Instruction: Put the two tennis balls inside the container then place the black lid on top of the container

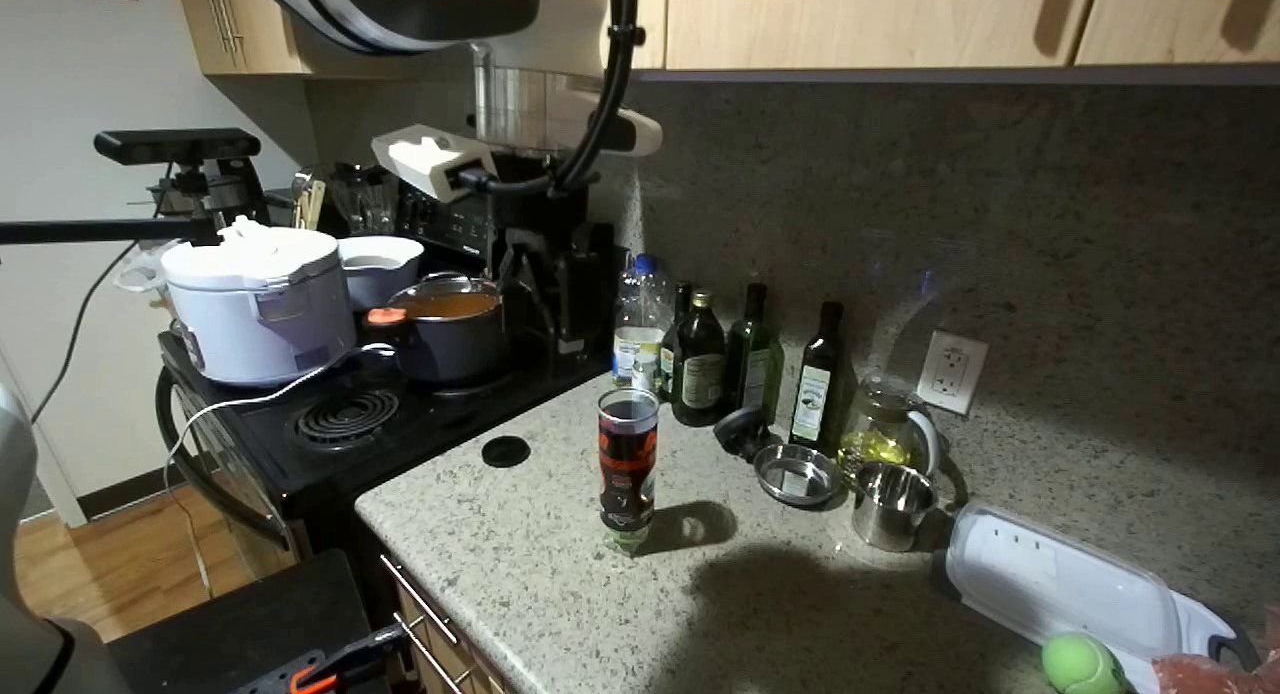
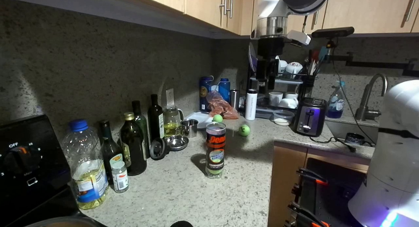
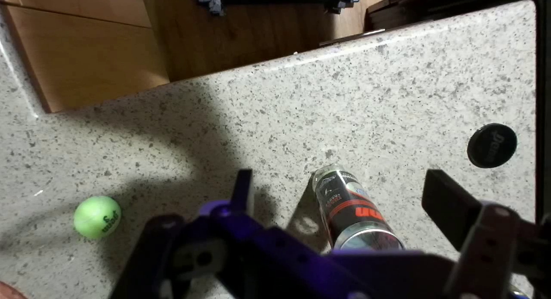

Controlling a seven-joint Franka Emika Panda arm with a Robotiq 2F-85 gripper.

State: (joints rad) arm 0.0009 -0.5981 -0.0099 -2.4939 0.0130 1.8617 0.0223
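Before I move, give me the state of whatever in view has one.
fingers: open, holding nothing
container: upright on the counter, no lid on, green showing at base
black lid: flat on the counter
tennis ball nearer the counter's edge: loose, outside the container
other tennis ball: also outside the container
large clear bottle: upright, capped, partly filled
glass pitcher: upright, partly filled
upper cabinets: shut

A speckled light-grey stone countertop [image 1: 480,534] carries an upright clear cylindrical tube [image 1: 628,464] banded in black and red, a flat round black lid [image 1: 506,451] apart from it, a round yellow-green tennis ball [image 2: 244,130], dark glass bottles [image 1: 701,364] and a shiny cylindrical metal cup [image 1: 888,514].
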